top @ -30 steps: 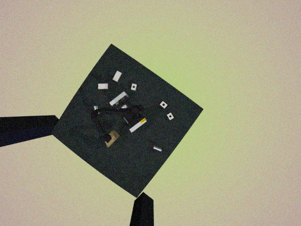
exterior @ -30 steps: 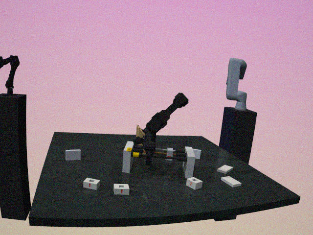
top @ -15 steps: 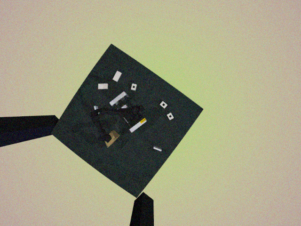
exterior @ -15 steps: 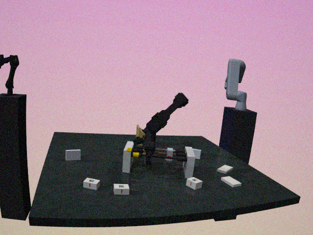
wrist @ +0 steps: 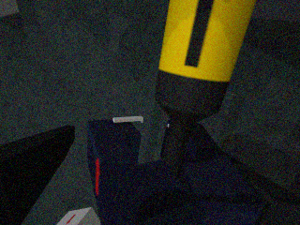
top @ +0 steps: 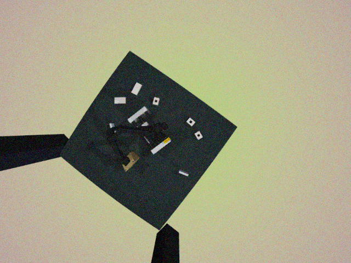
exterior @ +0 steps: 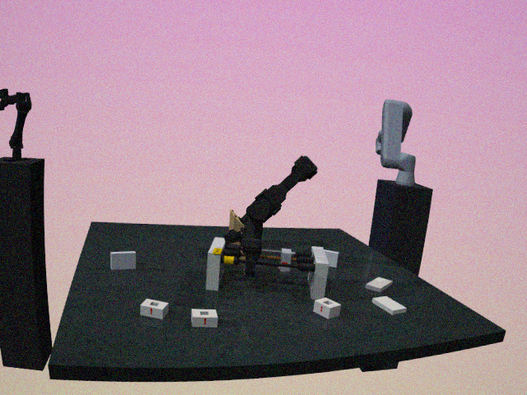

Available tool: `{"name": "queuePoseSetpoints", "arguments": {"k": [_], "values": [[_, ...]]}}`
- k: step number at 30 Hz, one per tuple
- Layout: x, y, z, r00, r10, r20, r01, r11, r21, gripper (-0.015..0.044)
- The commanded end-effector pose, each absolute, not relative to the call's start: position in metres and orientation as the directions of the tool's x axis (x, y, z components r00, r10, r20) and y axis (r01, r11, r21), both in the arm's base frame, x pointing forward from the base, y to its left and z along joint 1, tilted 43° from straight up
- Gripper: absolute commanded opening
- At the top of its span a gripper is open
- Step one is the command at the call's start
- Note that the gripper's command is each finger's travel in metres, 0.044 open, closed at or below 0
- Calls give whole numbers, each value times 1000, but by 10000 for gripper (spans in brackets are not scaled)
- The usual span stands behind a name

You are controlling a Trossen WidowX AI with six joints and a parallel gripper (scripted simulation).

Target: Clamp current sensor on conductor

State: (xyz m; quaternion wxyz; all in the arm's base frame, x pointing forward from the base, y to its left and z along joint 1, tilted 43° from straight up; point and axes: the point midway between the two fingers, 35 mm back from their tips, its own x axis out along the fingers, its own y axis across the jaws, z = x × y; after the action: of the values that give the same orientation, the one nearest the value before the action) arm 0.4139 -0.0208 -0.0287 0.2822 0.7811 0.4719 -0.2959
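A yellow label sits on one of two upright white end blocks; its letters are too small to read surely. The yellow sleeve on a conductor carries one black bar. No brand is legible.

Three white boxes with square holes each show one red arrow, pointing up. Two flat white slabs lie on the counter.

The tool is wide open, low among the conductors. What looks like the sensor, a dark blue body with one red stripe, stands between its fingers, beneath the yellow sleeve in the wrist view; whether it surrounds the conductor I cannot tell.
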Motion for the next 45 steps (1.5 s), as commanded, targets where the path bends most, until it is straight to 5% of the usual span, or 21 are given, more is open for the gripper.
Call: {"name": "queuePoseSetpoints", "arguments": {"k": [1,21,45], "values": [[419,-22,-26,393,565,-725,901,-396,180,440],[419,-22,-26,393,565,-725,901,-396,180,440],[414,-21,-29,379,570,-729,904,-395,162,260]]}}
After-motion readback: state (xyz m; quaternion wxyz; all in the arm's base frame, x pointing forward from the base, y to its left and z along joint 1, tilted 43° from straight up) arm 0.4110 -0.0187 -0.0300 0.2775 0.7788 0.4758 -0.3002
